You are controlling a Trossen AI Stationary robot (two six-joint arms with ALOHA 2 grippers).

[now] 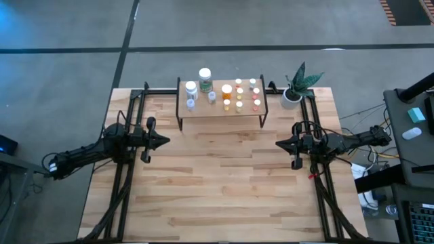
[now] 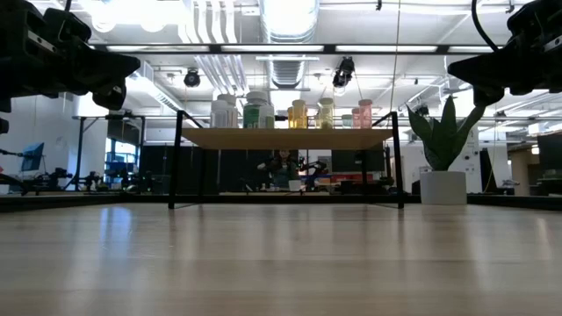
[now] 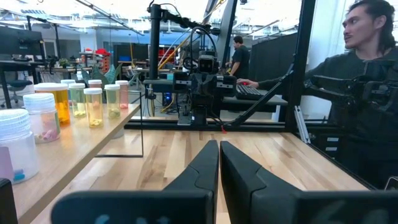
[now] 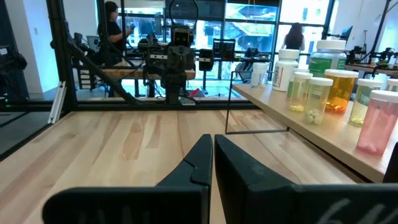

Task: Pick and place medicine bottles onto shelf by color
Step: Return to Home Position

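The left gripper hung over the table's left side, its fingers pressed together with only a hairline gap between them, pinching nothing and touching nothing. The right gripper mirrored it over the right side, likewise closed tight on empty air. The two pointed at each other across the middle of the wooden table, both raised off the surface in the low view. The medicine bottles all stood upright on the shelf, which sat at the table's far edge, well apart from both grippers. From above they were arranged in short rows. White ones and a taller green-labelled bottle stood at the shelf's left end, with a bigger orange bottle and yellowish ones in the middle. Pinkish or reddish ones stood toward the right, though the smallest were too tiny there to name their colours surely. A potted plant in a white pot stood just beside the shelf's right end. Beyond the table lay an open workshop with ceiling ducts and lamps. A person in dark clothes was close by the table's edge, and another person stood farther back among equipment.
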